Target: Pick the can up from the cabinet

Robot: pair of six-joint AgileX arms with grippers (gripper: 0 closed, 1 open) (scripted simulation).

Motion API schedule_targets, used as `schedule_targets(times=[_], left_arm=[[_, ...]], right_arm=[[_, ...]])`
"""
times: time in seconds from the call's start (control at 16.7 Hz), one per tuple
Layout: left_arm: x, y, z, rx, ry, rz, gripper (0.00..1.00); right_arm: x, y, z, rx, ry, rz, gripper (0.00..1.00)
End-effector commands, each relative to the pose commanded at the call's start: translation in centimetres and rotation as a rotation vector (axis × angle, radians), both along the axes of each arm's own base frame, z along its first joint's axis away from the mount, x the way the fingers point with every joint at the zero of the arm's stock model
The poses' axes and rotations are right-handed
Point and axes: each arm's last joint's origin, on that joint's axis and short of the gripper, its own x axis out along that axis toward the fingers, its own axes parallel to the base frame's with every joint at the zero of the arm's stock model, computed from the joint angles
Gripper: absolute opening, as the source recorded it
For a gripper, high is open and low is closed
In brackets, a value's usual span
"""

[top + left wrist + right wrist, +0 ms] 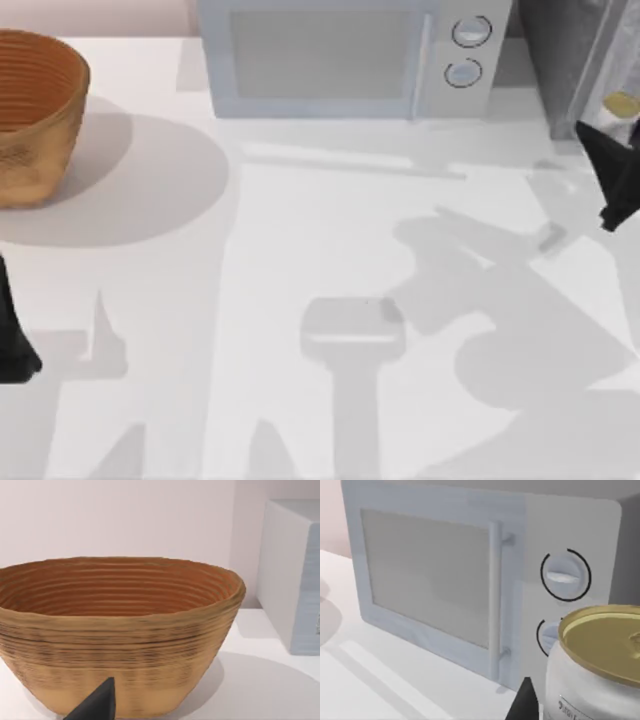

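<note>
The right hand point(612, 180) sits at the far right edge of the white surface point(300, 300) in the top view, just below the small dull-gold-topped can point(621, 104) and the large dark grey cabinet with a pale speckled door panel point(575, 50). In the right wrist view the silver can with its gold lid point(600, 665) looms close, with one dark fingertip point(524, 702) just beside it; I cannot tell whether the fingers are spread, closing or already gripping. The left hand point(15, 345) is parked at the left edge of the surface, and its fingers' state cannot be told either.

Going by size: the cabinet stands at the back right corner, the can at its front edge in the top view; whether the can rests inside it or has been lifted clear I cannot tell. Just left of it stands the light grey box-shaped microwave with two round knobs point(340, 55), door closed. At the back left is the brown woven round basket point(30, 110); the left wrist view looks into the basket point(115, 630), and the part of its inside that shows holds nothing.

As for progress, I judge the reach to be essentially done, with the right hand at the can. A confirmed grip and a lift away from the cabinet appear to be what is left.
</note>
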Motion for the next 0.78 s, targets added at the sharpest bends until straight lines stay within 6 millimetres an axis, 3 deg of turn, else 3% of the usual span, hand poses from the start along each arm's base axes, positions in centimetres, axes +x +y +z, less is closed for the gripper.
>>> schedule_targets(times=[0.18,0.36,0.78], left_arm=[[0.0,0.0,0.0,0.000,0.000,0.000,1.00],[0.0,0.0,0.0,0.000,0.000,0.000,1.00],[0.0,0.0,0.0,0.000,0.000,0.000,1.00]], right_arm=[[1.1,-0.3,-3.6,0.002,0.000,0.062,0.00],[1.5,-0.4,-5.9,0.003,0.001,0.099,0.00],[1.6,-0.2,-6.5,0.006,0.010,0.110,0.00]])
